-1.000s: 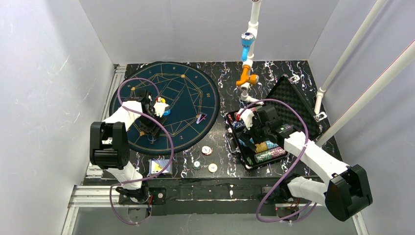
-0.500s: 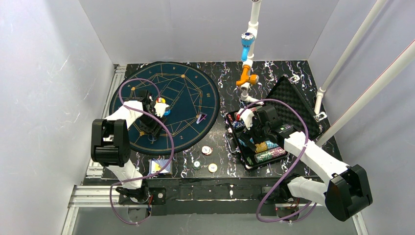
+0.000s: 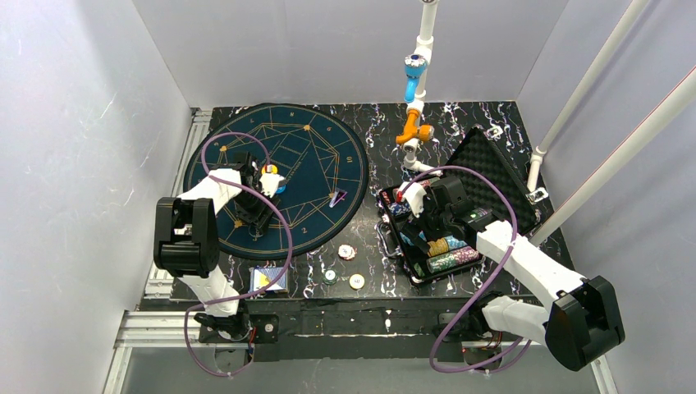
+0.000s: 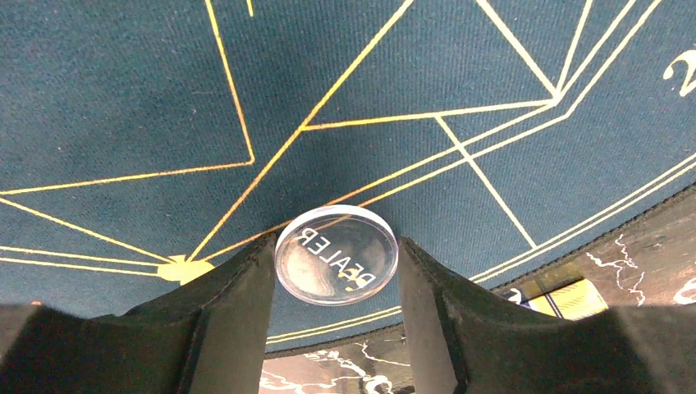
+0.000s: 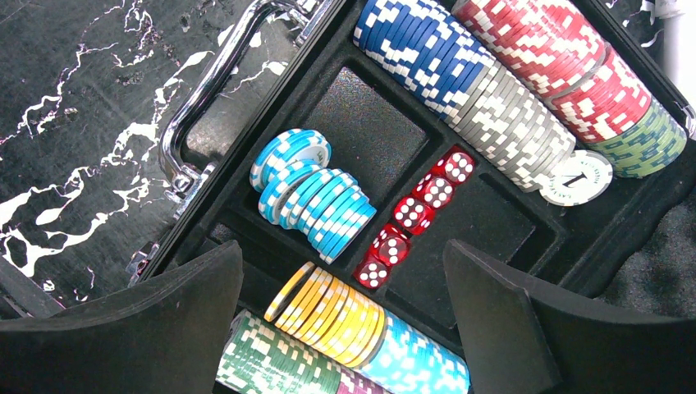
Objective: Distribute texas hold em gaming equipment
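Dealer button (image 4: 336,256), lower centre, rim-nipped in left gripper (image 4: 335,248), seemingly above the mat (image 4: 410,82), could squirt free; right gripper (image 5: 343,256) gapes wide

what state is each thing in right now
dealer button, clamped by its edges over the mat
left jaws, shut on the dealer button
right jaws, open above the case
case, open, lid laid back
dice, lined up in the case
loose chips, lying flat on the table
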Action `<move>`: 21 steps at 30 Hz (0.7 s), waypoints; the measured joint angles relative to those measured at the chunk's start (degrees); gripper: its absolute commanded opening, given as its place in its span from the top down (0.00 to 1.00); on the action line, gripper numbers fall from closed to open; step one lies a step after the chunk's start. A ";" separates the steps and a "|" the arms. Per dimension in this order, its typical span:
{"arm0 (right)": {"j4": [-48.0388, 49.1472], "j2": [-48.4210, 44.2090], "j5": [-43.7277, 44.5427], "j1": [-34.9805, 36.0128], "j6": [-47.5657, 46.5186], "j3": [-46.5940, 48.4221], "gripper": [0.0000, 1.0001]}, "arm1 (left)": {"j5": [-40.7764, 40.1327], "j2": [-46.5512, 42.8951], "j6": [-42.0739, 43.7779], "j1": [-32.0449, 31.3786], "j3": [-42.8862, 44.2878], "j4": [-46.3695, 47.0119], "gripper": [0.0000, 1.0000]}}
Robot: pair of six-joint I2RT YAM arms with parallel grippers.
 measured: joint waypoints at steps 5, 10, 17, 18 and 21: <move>0.00 0.00 0.00 0.00 0.00 0.00 0.00 | -0.13 0.28 -0.13 -0.02 0.00 0.37 0.44; 0.00 0.00 0.00 0.00 0.00 0.00 0.00 | -0.17 0.28 -0.59 -0.13 0.00 0.46 0.33; 0.00 0.00 0.00 0.00 0.00 0.00 0.00 | 0.98 -0.07 -1.70 -0.44 0.37 -0.68 0.23; 0.02 0.00 0.00 0.00 0.00 0.00 0.00 | 1.25 -0.07 -2.01 -0.42 0.94 -0.96 0.23; 0.00 0.02 0.00 0.00 -0.02 0.00 0.00 | 2.21 -0.07 -3.15 -0.33 4.68 -2.36 0.21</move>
